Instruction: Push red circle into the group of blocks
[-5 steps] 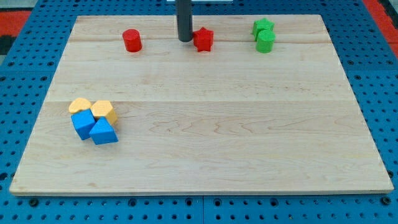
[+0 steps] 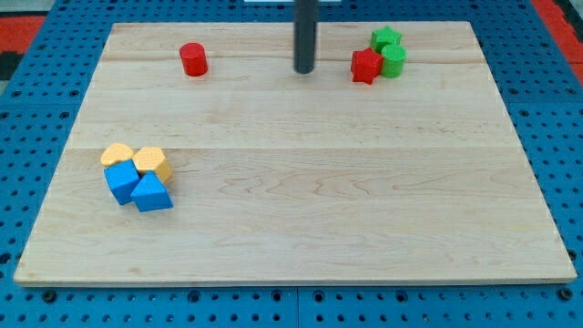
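Note:
The red circle (image 2: 193, 59) stands near the view's top left of the wooden board (image 2: 301, 219). My tip (image 2: 304, 70) is well to its right, between it and a red star block (image 2: 366, 66). The red star touches a green round block (image 2: 393, 60), with a green star block (image 2: 385, 38) just above them. A group of blocks lies at the view's left: a yellow block (image 2: 117, 153), a second yellow block (image 2: 152, 161), a blue block (image 2: 119, 181) and a blue triangular block (image 2: 151, 194).
The board lies on a blue pegboard table (image 2: 36, 137). A red surface (image 2: 27, 20) shows at the view's top left corner.
The red star has slid right, from beside my tip to against the green blocks. My tip has moved a little to the right. The red circle has not moved.

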{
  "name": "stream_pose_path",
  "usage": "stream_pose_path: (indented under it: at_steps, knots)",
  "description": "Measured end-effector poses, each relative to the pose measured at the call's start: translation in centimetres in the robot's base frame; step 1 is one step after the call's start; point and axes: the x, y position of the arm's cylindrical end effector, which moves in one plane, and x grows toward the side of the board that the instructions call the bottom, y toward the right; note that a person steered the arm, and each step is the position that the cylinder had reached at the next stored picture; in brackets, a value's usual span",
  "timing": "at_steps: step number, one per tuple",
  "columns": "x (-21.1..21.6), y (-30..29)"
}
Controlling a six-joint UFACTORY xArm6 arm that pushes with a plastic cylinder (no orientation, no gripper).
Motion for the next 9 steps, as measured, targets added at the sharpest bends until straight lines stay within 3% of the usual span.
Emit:
stream_pose_path:
  at_steps: [2,4,9]
  knots:
    - [0.4,-12.7]
    - [2.9,-17.6]
    - [2.9,-23.4]
